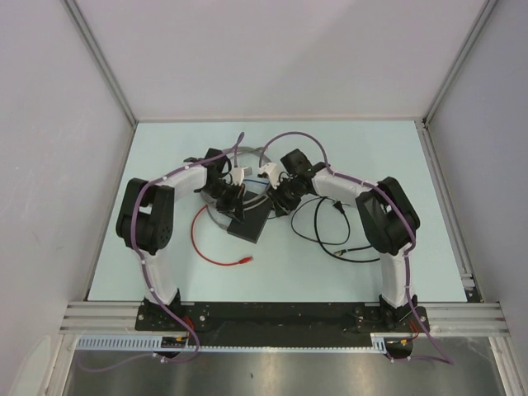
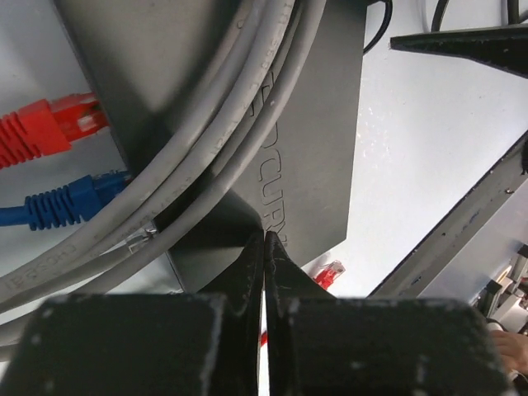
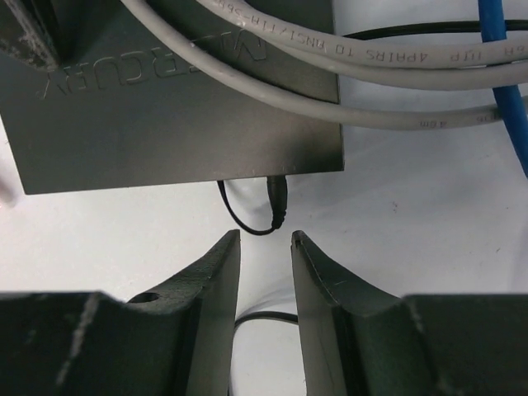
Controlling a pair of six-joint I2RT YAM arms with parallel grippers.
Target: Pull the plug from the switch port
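One flat black embossed switch (image 3: pixel 165 124)

Robotics lab test cell: white panel walls (image 1: pixel 289 58) on aluminium framing (image 1: pixel 99 62) enclose a pale table (image 1: pixel 412 165); left arm (image 1: pixel 153 219) and right arm (image 1: pixel 388 219) bolt to a black base plate (image 1: pixel 280 318).

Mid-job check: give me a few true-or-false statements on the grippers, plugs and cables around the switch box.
1. The left gripper is shut. True.
2. The right gripper is clamped on the black plug. False: it is open, and the plug sits just ahead of the fingertips, ungripped.
3. Gray cables lie across the top of the switch box. True.
4. The blue plug lies loose, far from the box. False: it sits at the box's edge, beside the red plug.
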